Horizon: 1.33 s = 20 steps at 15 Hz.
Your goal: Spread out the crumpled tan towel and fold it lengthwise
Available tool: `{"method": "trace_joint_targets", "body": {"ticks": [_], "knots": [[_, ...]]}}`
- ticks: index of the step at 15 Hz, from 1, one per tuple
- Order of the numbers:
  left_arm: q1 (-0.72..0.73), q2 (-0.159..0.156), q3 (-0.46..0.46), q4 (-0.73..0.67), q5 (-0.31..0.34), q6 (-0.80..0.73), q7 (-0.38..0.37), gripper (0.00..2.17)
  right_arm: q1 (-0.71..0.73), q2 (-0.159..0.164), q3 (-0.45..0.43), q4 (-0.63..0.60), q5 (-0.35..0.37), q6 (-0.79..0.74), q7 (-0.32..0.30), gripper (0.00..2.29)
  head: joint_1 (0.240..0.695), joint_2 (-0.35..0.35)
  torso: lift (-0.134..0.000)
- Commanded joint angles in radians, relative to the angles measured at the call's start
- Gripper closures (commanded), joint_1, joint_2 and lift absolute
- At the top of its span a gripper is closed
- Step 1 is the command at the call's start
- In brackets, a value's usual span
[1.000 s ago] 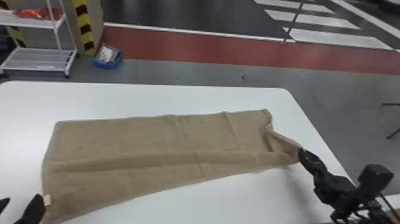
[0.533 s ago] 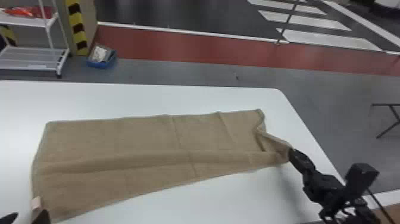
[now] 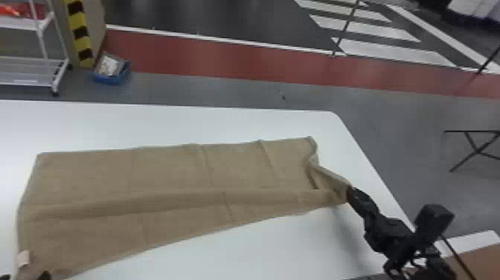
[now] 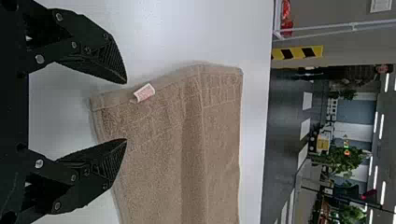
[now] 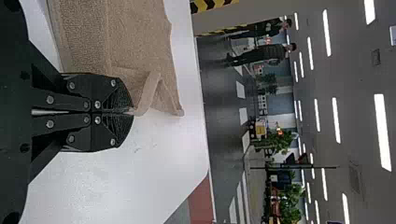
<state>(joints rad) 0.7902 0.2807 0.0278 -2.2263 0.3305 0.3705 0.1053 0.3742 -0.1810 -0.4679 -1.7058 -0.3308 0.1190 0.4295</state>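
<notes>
Pinching the towel (image 3: 167, 167) by its near right corner with right gripper (image 3: 349, 193), hiding the gripped cloth. Spread apart at the near left corner, by the tag (image 4: 144, 93), with left gripper (image 3: 24, 276), mostly cut off in head view. Backed at far left by rack (image 3: 22, 25) and box (image 3: 108, 79). Lying inside the far edge of table (image 3: 260, 253).

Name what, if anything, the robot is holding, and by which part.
The right gripper holds the tan towel by its near right corner; the left gripper is empty.

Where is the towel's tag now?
In the head view, the white tag is on the tan towel near its front left corner, by the open left end effector.
</notes>
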Motion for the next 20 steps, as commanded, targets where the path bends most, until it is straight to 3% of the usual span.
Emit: {"method": "trace_joint_targets", "body": {"ticks": [1,5,7,9,11,12,15,20], "knots": [[-0.002,0.000,0.000,0.008,-0.002,0.000,-0.001,0.53,0.000,0.000,0.002,0.000,-0.002,0.000,0.000,1.41,0.695,-0.285,-0.124],[-0.002,0.002,-0.003,0.010,-0.008,0.012,-0.009,0.54,0.000,0.000,0.002,-0.003,-0.002,0.000,0.000,1.41,0.695,-0.283,-0.124],[-0.003,0.002,-0.003,0.008,-0.019,0.031,-0.010,0.92,0.002,0.000,-0.002,-0.005,-0.002,0.000,0.000,1.41,0.695,-0.285,-0.124],[-0.003,0.002,-0.003,0.005,-0.019,0.037,-0.012,1.07,0.002,0.000,-0.002,-0.011,-0.002,0.003,0.000,1.41,0.695,-0.287,-0.124],[0.000,0.002,-0.002,-0.003,-0.014,0.028,-0.003,1.59,0.002,0.000,-0.002,-0.014,-0.002,0.003,0.000,1.41,0.695,-0.288,-0.124],[0.004,0.002,0.003,-0.015,-0.011,0.015,-0.001,1.69,0.000,0.000,-0.002,-0.015,-0.002,0.003,0.000,1.41,0.695,-0.287,-0.124],[0.021,0.002,0.046,-0.081,0.055,-0.012,-0.001,1.69,0.006,0.000,-0.008,-0.034,-0.002,0.003,0.000,1.41,0.695,-0.281,-0.124],[0.027,0.002,0.078,-0.162,0.056,0.000,0.028,1.69,0.028,0.000,-0.021,-0.077,0.045,0.058,0.002,1.41,0.695,-0.266,-0.124]]}}
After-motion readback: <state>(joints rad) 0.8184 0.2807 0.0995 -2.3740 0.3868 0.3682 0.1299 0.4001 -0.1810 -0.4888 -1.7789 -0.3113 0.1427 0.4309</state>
